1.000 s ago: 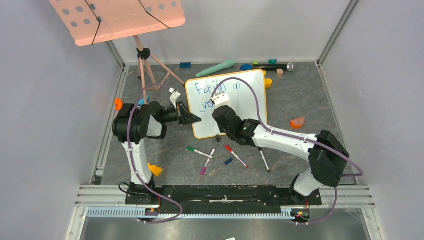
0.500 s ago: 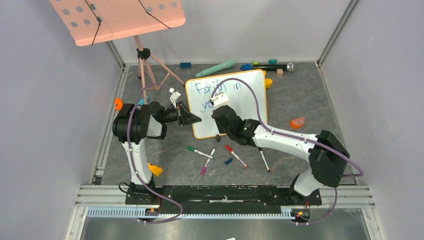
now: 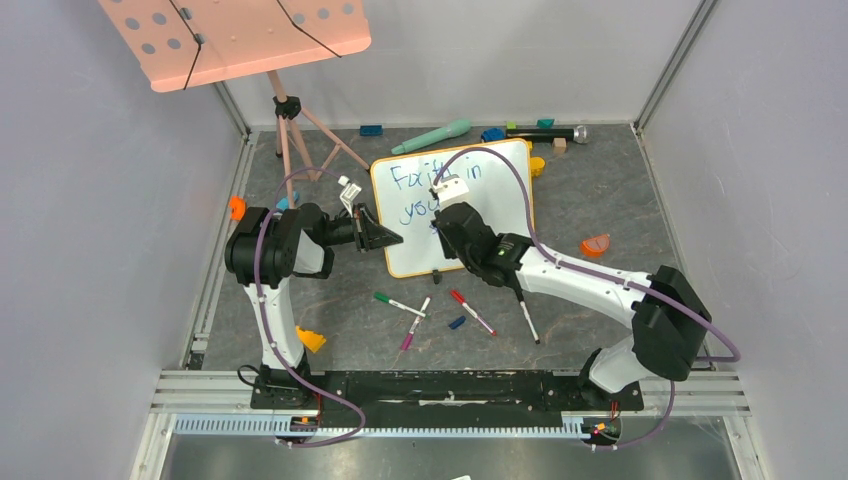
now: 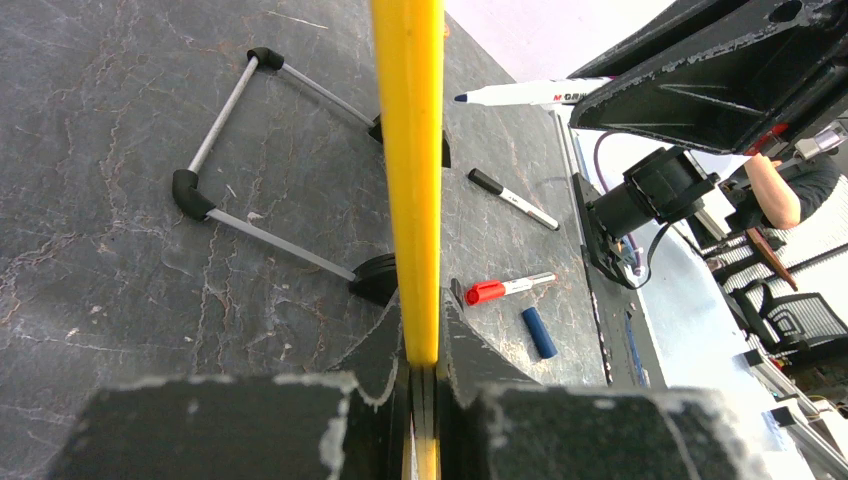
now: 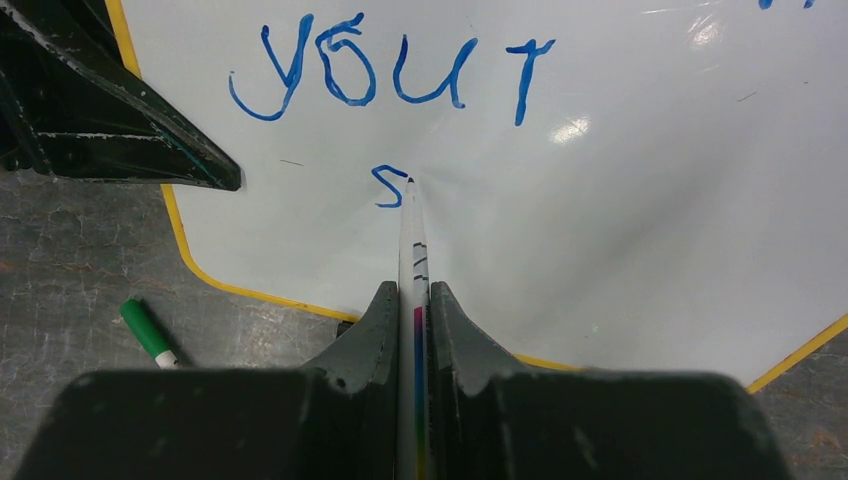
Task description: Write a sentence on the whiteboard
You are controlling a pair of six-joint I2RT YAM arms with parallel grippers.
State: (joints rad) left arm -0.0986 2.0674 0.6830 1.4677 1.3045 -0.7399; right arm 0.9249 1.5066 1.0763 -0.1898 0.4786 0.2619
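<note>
The whiteboard (image 3: 500,195), white with a yellow frame, stands tilted in the middle of the table. My left gripper (image 3: 385,238) is shut on its left frame edge (image 4: 410,150), which runs between the black fingers (image 4: 422,340). My right gripper (image 5: 412,300) is shut on a white marker (image 5: 413,255) whose tip touches the board. The sentence in blue reads "Faith in" (image 3: 410,178) at the top. Below it stands "yout" (image 5: 380,75), then a single "s" (image 5: 390,187) at the marker tip. In the top view the right wrist hides the right fingers.
Loose markers lie in front of the board: green (image 3: 398,303), pink (image 3: 415,323), red (image 3: 470,311), black (image 3: 526,318), plus a blue cap (image 3: 457,322). A pink music stand (image 3: 240,35) on a tripod stands back left. Microphones (image 3: 432,136) and small blocks line the back wall.
My right wrist has shifted slightly right and away along the board, and its elbow has swung right. The left arm has stayed where it was, still clamping the frame.
</note>
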